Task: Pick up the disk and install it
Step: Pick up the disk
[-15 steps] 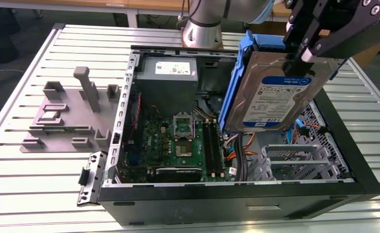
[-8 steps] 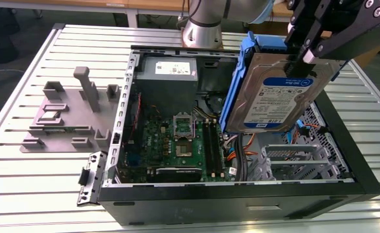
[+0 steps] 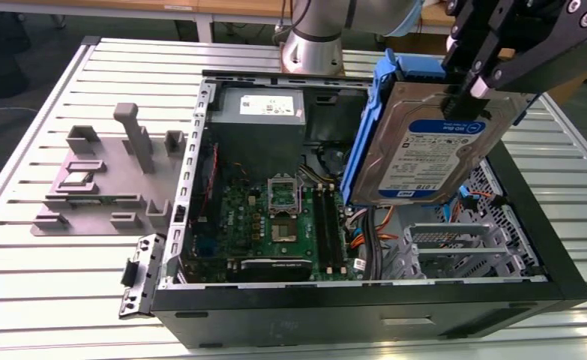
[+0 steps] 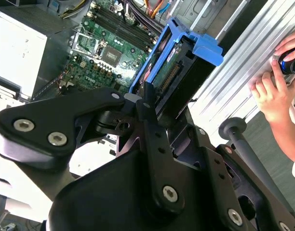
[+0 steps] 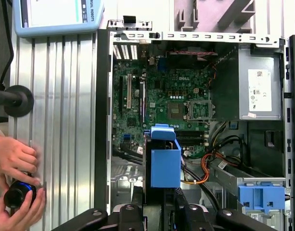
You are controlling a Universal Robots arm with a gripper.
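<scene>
The disk (image 3: 428,150), a silver hard drive with a white-and-blue label and blue carrier rails, hangs on edge above the open computer case (image 3: 373,300), at the exterior view's right. My gripper (image 3: 463,94) is shut on its upper edge. In the second wrist view the black fingers (image 4: 146,113) clamp the disk's blue carrier (image 4: 186,53) over the motherboard. The first wrist view looks straight down at the disk (image 5: 165,163), end-on and held in the gripper (image 5: 162,207), above the case interior beside the motherboard (image 5: 171,101).
A grey power supply box (image 3: 258,112) sits at the back of the case and a metal drive cage (image 3: 453,240) at its front right. A grey fixture (image 3: 103,180) stands left of the case. A person's hands (image 5: 15,163) rest on the table. A blue latch piece (image 5: 261,195) is inside the case.
</scene>
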